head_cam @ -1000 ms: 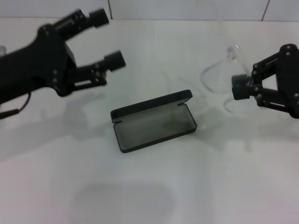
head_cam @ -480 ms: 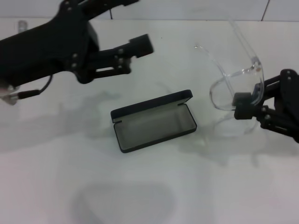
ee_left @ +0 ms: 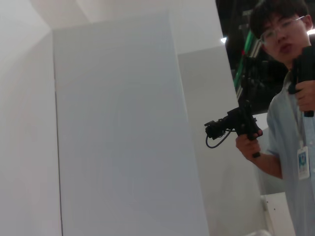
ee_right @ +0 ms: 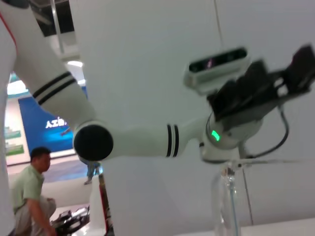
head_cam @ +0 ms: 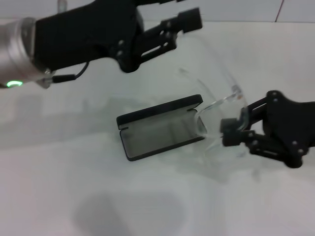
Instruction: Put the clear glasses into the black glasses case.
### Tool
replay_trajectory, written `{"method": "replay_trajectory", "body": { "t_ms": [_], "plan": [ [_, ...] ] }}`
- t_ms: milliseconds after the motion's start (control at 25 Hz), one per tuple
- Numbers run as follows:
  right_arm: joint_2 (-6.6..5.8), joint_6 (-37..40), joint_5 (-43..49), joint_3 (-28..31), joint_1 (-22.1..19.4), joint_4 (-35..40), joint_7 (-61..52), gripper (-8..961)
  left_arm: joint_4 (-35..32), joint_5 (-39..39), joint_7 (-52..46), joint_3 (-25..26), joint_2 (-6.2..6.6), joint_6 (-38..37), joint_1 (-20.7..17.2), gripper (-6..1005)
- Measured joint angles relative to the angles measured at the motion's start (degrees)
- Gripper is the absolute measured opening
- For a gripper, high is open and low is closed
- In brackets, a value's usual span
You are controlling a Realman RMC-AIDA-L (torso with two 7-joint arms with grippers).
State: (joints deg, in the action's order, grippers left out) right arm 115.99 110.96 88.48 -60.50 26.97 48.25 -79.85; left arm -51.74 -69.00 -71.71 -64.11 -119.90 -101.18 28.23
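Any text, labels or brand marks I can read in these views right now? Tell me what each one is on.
Blue board, right wrist view: white lettering, too blurred to read.
Badge on the person's lanyard, left wrist view: too small to read.
Black glasses case, head view: no lettering shows.

The black glasses case (head_cam: 162,127) lies open; only its upright lid blocks access.
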Motion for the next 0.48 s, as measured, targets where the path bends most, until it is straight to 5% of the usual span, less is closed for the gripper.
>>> {"method": "replay_trajectory", "body": {
  "t_ms": [480],
  "plan": [
    [0.03,-2.6,-0.4,-5.7,1.4,0.7,0.1,114,3.7,-0.4,0.2,-3.3,0.07,2.9,1.9,90]
  ]
}}
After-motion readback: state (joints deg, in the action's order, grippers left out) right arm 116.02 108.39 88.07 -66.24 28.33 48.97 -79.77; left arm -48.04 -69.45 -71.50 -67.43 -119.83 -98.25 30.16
